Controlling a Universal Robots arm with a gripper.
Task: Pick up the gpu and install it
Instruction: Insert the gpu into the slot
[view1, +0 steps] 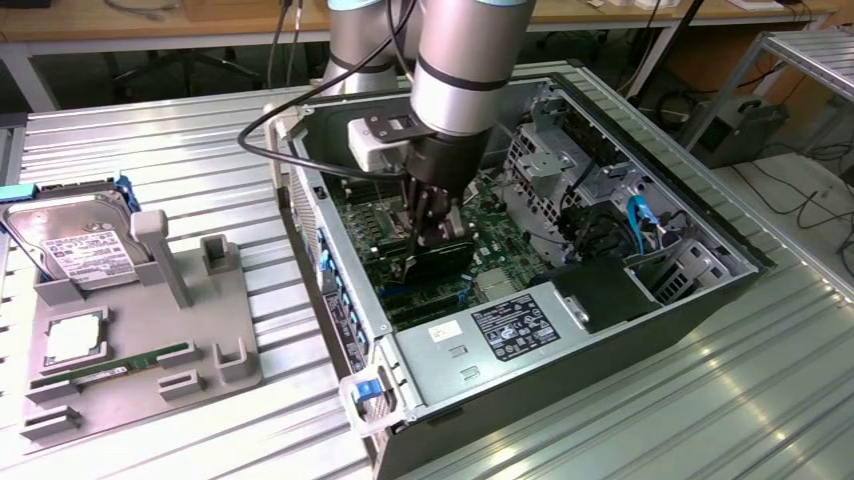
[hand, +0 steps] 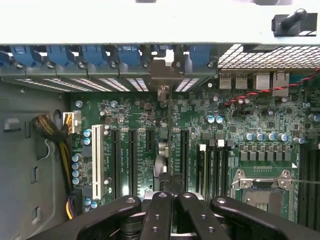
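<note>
Exterior view, nearest first: a grey fixture tray (view1: 200, 300) sits on the slatted metal table (view1: 641, 400) at the exterior view's left, carrying a green memory stick (view1: 114, 365) lying flat, a square CPU-like chip (view1: 74, 338) in a pocket, and a silver hard drive (view1: 80, 250) with a white label leaning in a blue-edged slot. Beside it, to the exterior view's right, the open PC case (view1: 534, 340) lies on its side, its power supply (view1: 514, 325) with a label at the near end. The arm (view1: 461, 60) reaches down into the case over the green motherboard (view1: 501, 240). The gripper (view1: 438, 245) is pinched on the gpu (view1: 441, 262), a thin dark card held edge-down, close over the board; whether it touches a slot cannot be told. Wrist view: the black fingers (hand: 160, 215) are drawn close together around the card's edge (hand: 165, 165), which runs away from the camera in line with the expansion slots (hand: 132, 160) and ends at its pale bracket (hand: 164, 75) against the rear slot openings with blue clips (hand: 95, 54). CPU socket (hand: 262, 185) lies off to one side; the motherboard is farthest.
</note>
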